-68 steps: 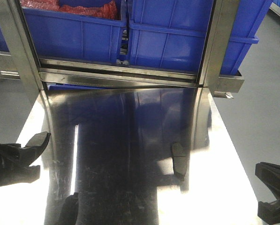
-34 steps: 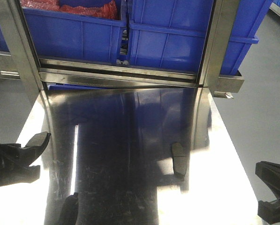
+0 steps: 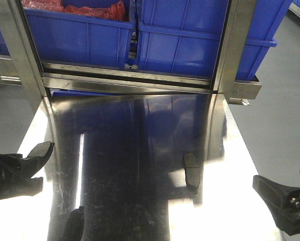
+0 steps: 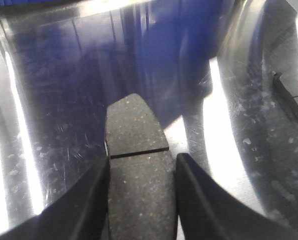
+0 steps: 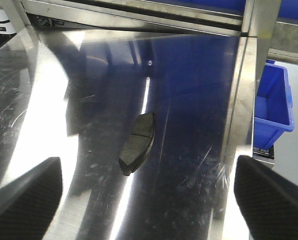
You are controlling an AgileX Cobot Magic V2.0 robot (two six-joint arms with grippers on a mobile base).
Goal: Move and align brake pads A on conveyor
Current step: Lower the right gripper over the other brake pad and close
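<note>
Since half a second ago, my right gripper [image 3: 283, 183] has swung inward, and its fingertip now reaches the right edge of the steel tabletop [image 3: 225, 201]. Nothing else has shifted. Its jaws gape wide and grip nothing. A loose brake pad [image 3: 191, 170] lies flat near that right edge, ahead of those jaws. By the left edge, my left gripper [image 3: 45, 164] is clamped on a second brake pad [image 4: 136, 125], with a finger against each long side.

Harsh glare across steel tabletop [image 3: 220, 221]
</note>
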